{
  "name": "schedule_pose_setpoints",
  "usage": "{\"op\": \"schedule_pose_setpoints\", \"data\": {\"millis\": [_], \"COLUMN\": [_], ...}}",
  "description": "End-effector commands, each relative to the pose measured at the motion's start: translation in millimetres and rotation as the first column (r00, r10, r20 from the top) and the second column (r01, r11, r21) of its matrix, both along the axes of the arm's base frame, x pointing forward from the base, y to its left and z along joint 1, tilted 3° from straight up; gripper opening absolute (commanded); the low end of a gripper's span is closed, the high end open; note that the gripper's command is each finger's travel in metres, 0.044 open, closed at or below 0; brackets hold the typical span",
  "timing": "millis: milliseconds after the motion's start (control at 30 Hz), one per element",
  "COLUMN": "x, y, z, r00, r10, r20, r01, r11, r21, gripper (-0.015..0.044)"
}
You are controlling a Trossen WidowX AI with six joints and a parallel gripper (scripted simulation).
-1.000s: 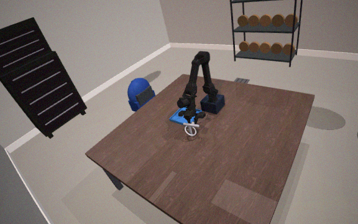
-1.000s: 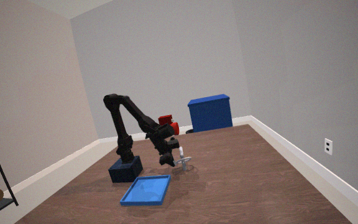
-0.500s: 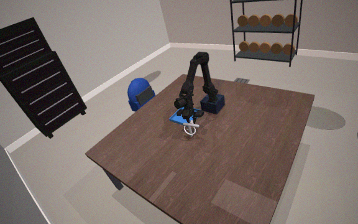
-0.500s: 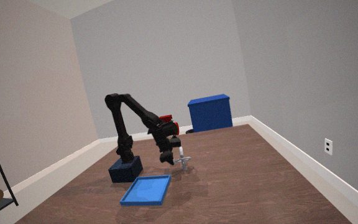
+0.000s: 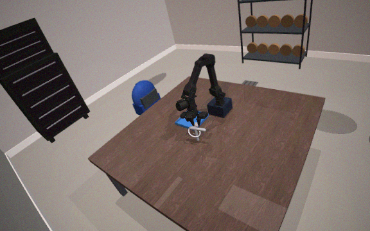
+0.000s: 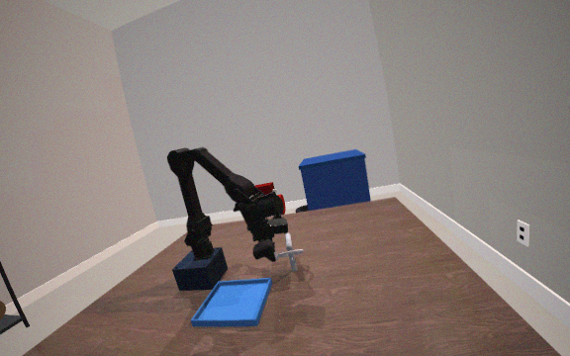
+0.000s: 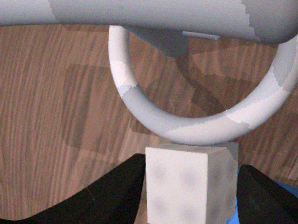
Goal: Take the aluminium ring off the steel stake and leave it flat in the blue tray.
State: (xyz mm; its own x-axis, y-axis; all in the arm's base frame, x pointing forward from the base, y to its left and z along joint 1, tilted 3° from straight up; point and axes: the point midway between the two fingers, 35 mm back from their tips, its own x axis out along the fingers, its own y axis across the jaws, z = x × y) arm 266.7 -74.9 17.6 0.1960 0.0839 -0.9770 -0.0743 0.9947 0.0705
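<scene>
Tool [image 5: 195, 124] [image 6: 274, 239] [image 7: 193, 169] shut on the tab [image 7: 177, 185], fingers on either side of the pale block. Sensible hold: the tab gives flat faces to pinch and should let the fingers steer the ring without crowding the stake.

Ring [image 5: 194, 136] [image 6: 300, 251] [image 7: 197, 131] held off the worktop [image 5: 252, 144] [image 6: 389, 272] [image 7: 30, 100], near upright in the exterior view. Stake [image 5: 198, 138] [image 6: 293, 264] [image 7: 172, 45] appears to run through its opening, so not free by my reading.

Cross-bar [image 5: 201, 129] [image 6: 288, 240] [image 7: 150, 12] hides the ring's far side from the wrist; whether they touch, cannot tell. The bar is there to block a plain upward pull. Step in hand, I judge: working the opening past one bar end, then the other. Likely needs tilt and sideways shift; forcing it could jam the ring or twist the tab in the fingers.

Tray [image 5: 182, 126] [image 6: 226, 323] [image 7: 286, 187] lies beside the stake, a short carry once clear. Its low rim should keep a flat ring inside.
</scene>
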Motion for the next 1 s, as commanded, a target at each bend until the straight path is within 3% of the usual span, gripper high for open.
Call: {"op": "schedule_pose_setpoints", "data": {"millis": [0,967], "x": [1,1], "y": [-2,3], "z": [4,20], "r00": [1.0,1.0], "r10": [0.005,0.005], "r20": [0.006,0.01], "r01": [-0.005,-0.005], "r11": [1.0,0.999], "r21": [0.007,-0.052], "gripper": [0.0,0.0]}}
